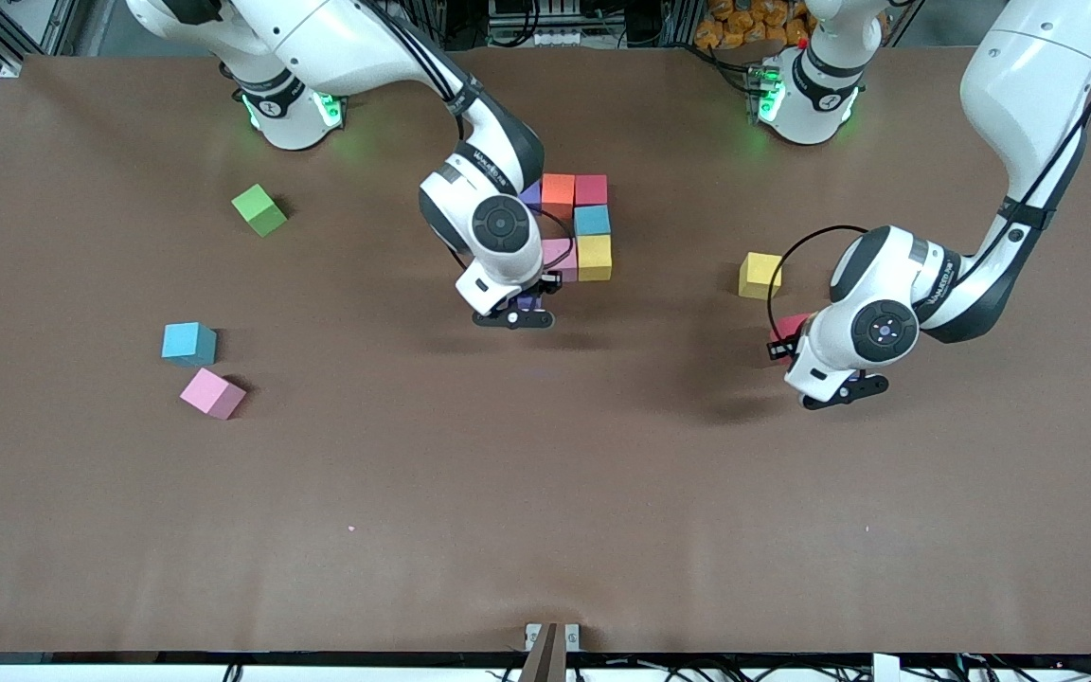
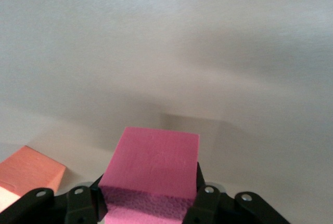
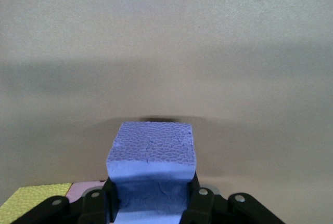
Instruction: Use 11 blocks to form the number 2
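Now right pincer grips purple cube, low beside the part-built 2 mid-worktop, next to its pink & yellow cubes. Left pincer clamped on pink cube toward left arm's end, red cube alongside, loose yellow near. Blue, pink, green cubes lie toward right arm's end.

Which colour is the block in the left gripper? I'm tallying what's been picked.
Pink. The block shows best in the left wrist view, clamped in the left gripper.
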`<act>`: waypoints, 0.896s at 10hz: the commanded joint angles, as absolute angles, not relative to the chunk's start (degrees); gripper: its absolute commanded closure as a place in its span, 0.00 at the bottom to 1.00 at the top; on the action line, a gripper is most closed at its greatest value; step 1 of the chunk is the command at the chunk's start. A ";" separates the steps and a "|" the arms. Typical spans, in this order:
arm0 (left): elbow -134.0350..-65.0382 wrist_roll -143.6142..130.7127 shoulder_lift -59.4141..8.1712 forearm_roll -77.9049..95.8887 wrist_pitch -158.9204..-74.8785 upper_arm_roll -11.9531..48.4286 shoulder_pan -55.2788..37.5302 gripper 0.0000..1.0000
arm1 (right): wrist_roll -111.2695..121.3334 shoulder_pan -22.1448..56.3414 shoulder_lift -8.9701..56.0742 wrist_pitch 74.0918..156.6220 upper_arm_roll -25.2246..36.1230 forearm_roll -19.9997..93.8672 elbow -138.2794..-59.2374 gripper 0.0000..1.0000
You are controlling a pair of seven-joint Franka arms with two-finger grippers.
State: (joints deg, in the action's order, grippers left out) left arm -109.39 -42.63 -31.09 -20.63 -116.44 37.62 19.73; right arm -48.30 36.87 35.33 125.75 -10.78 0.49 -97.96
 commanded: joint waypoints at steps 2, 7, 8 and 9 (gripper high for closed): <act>-106.44 -45.51 -31.37 -16.96 -115.05 37.53 15.83 1.00 | -50.54 37.09 36.74 124.89 -11.34 -1.93 -96.42 0.77; -103.80 -49.21 -34.18 -16.96 -115.22 37.53 13.63 1.00 | -50.10 37.44 37.79 125.24 -11.42 -1.93 -96.33 0.68; -103.10 -50.09 -34.80 -16.96 -115.22 37.53 13.01 1.00 | -49.92 37.44 37.88 125.33 -11.34 -1.93 -96.33 0.67; -102.75 -50.18 -35.24 -16.96 -115.22 37.53 12.92 1.00 | -49.83 37.70 37.97 125.33 -11.42 -1.93 -96.33 0.67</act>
